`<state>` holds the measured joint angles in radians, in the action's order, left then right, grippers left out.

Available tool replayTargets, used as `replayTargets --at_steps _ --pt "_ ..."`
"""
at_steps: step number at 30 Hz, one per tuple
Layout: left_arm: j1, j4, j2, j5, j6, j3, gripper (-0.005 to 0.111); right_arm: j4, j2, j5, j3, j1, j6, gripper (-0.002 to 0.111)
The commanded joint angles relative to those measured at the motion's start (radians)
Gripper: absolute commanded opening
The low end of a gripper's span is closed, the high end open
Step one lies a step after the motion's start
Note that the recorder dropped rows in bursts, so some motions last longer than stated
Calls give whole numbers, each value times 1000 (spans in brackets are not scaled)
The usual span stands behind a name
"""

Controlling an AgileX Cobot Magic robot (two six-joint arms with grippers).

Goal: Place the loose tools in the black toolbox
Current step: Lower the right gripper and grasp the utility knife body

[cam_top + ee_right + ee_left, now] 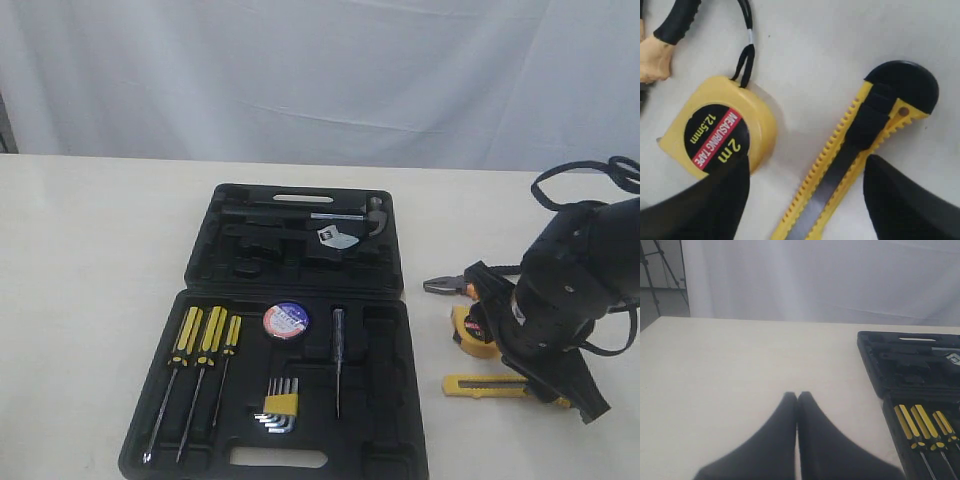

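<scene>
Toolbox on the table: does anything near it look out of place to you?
Yes. Three tools lie loose on the table, right of the open toolbox: pliers, a yellow tape measure and a utility knife. Nothing looks broken or spilled.

The exterior camera looks down at a slant over the table (90,230). My left wrist camera looks low along it, sharing the toolbox (910,365). My right one looks straight down, very near, sharing the tape measure (720,127) and knife (855,145).

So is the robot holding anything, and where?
No. The left gripper is shut on nothing; the right gripper hangs open over the utility knife.
</scene>
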<state>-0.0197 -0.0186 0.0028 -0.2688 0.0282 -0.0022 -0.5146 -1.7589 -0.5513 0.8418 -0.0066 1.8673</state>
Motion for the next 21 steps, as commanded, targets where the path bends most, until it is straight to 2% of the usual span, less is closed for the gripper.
replayTargets --at_steps 1,21 --pt "-2 -2 -3 -1 2 2 0 0 -13 1 5 -3 -6 63" --pt "-2 -2 -3 -1 2 2 0 44 -40 -19 5 -3 -36 63"
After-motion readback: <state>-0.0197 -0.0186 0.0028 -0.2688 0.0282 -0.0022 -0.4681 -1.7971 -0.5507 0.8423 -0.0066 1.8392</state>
